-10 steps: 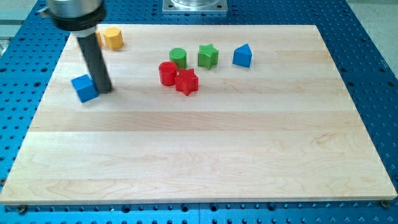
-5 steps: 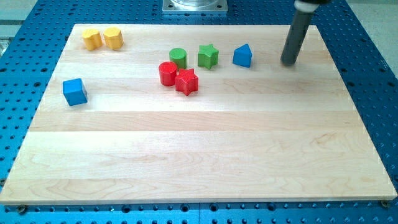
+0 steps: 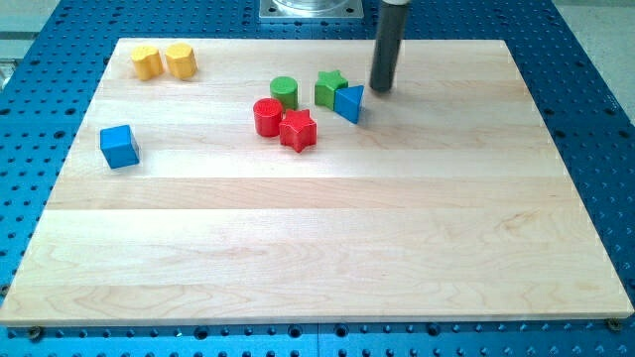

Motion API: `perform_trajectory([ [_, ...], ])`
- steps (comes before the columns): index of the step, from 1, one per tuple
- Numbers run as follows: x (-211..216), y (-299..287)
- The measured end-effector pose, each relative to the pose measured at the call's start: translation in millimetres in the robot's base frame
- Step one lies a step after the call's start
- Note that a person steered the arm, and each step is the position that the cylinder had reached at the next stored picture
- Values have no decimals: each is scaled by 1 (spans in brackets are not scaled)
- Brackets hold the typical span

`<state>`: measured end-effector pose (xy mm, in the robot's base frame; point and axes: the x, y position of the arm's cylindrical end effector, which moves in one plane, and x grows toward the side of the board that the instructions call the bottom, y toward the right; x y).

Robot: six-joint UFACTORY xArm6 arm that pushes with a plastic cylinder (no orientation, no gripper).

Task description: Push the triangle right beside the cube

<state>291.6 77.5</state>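
Note:
The blue triangle (image 3: pixel 348 103) lies near the view's top centre, touching the lower right side of the green star (image 3: pixel 330 88). The blue cube (image 3: pixel 119 146) sits far off at the view's left. My tip (image 3: pixel 381 89) stands just to the upper right of the triangle, a small gap away from it. The rod rises from there out of the view's top.
A green cylinder (image 3: pixel 285 92), a red cylinder (image 3: pixel 267 117) and a red star (image 3: pixel 298 130) cluster left of the triangle. Two yellow blocks (image 3: pixel 147 61) (image 3: pixel 181 60) sit at the top left. The wooden board (image 3: pixel 327 248) lies on a blue perforated table.
My tip moved from the cube across to the board's right, then came back left to the triangle. The triangle slid left and turned, now against the green star. The cube shifted slightly left.

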Motion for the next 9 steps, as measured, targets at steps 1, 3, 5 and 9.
perform_trajectory([
  [1, 45, -56],
  [3, 119, -51],
  [5, 86, 72],
  [9, 145, -130],
])
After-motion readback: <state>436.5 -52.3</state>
